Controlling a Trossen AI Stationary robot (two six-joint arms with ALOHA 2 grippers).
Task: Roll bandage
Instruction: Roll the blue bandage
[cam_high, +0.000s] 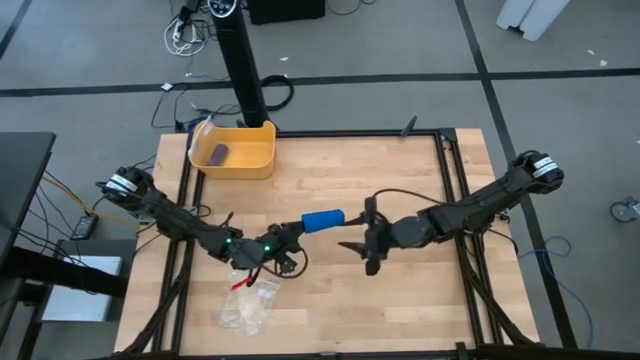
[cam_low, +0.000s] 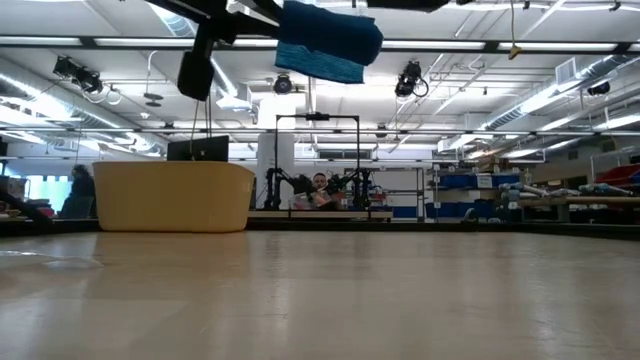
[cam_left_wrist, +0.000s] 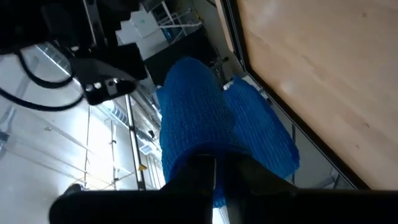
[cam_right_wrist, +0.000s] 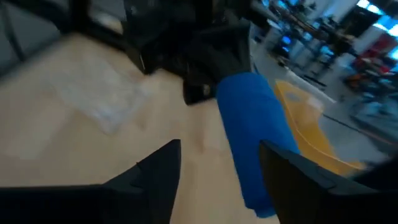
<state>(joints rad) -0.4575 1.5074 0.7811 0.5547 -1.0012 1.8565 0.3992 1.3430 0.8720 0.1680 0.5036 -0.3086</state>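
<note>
— High view: straight down over the whole wooden table (cam_high: 400, 300), both arms in frame. Low view?
— Level with the tabletop, facing across it into the room; yellow bin (cam_low: 172, 196) at far left, same bin as at the table's far edge from above.
— Wrist views?
— Left wrist: very close on the bandage (cam_left_wrist: 205, 130), angled past the table edge. Right wrist: close too, facing the bandage roll from the opposite end. Shared by all four: the bandage.
</note>
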